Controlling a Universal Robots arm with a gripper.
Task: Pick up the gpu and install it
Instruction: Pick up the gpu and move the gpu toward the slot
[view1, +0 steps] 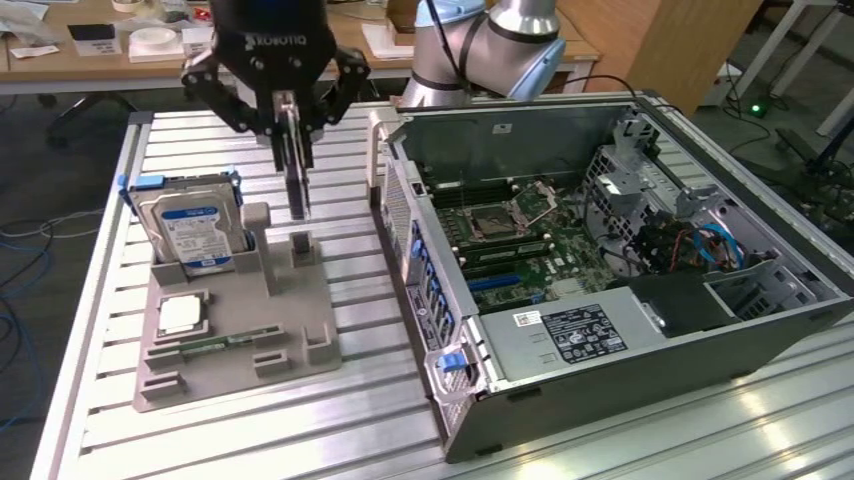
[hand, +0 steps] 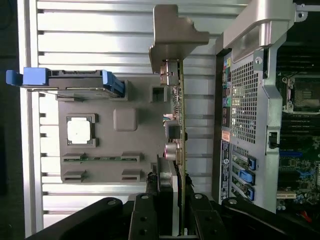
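The gpu (view1: 296, 178) hangs edge-on and upright from my gripper (view1: 291, 130), which is shut on its upper edge. It is lifted clear of the grey holder block (view1: 274, 320) and hovers above the block's small slotted post (view1: 304, 248). In the wrist view the gpu (hand: 176, 125) shows as a thin edge with components on one side and a silver bracket (hand: 175, 35) at its far end. My gripper (hand: 172, 200) clamps it between black fingers (hand: 145, 210). The open computer case (view1: 601, 250) lies at the exterior view's right, motherboard (view1: 534, 240) exposed.
On the holder block (hand: 125, 120) stand a silver blue-labelled hard drive (view1: 194, 228) in a blue frame, a processor chip (view1: 180, 313) and a narrow green memory stick (view1: 220, 342). The case's rear panel (hand: 240, 105) is close beside the card. A slatted metal table (view1: 267, 430) carries everything.
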